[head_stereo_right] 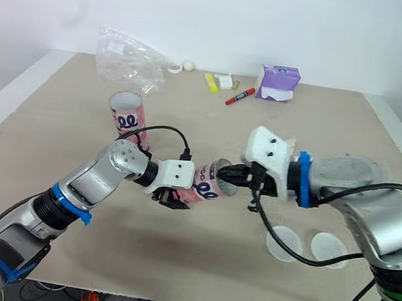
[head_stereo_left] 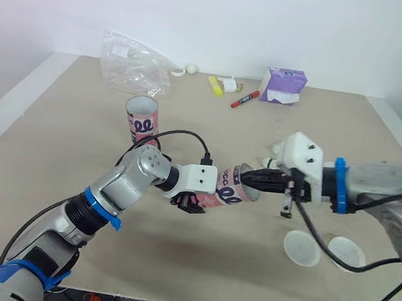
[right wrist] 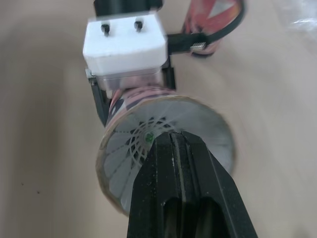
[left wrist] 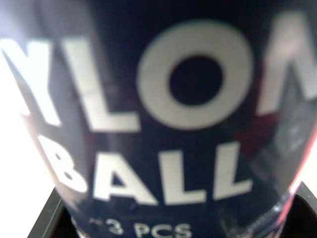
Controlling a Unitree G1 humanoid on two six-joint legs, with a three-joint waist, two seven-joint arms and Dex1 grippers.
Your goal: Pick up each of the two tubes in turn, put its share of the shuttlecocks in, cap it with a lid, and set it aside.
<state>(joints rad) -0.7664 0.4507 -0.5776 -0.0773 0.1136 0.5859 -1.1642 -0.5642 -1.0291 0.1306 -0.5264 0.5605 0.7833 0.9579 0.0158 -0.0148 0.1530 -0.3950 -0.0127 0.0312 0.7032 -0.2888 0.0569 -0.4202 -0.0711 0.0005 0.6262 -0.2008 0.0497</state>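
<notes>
My left gripper [head_stereo_left: 205,196] is shut on a pink tube [head_stereo_left: 230,191] and holds it on its side above the table, mouth toward the right. Its printed label [left wrist: 188,99] sits close before the left wrist camera. A white shuttlecock [right wrist: 133,144] sits in the tube's mouth, skirt outward. My right gripper [head_stereo_left: 247,177] is shut, its tips [right wrist: 171,138] pressed into that skirt. The second pink tube [head_stereo_left: 141,118] stands upright farther back on the left. Two white lids [head_stereo_left: 301,248] [head_stereo_left: 346,252] lie flat near the front right, under my right arm.
At the table's back lie a crumpled clear plastic bag [head_stereo_left: 131,64], a purple tissue box [head_stereo_left: 283,85], a red marker [head_stereo_left: 244,99], a yellow item [head_stereo_left: 215,85] and a small white ball [head_stereo_left: 191,69]. A black cable [head_stereo_left: 181,135] loops over my left wrist.
</notes>
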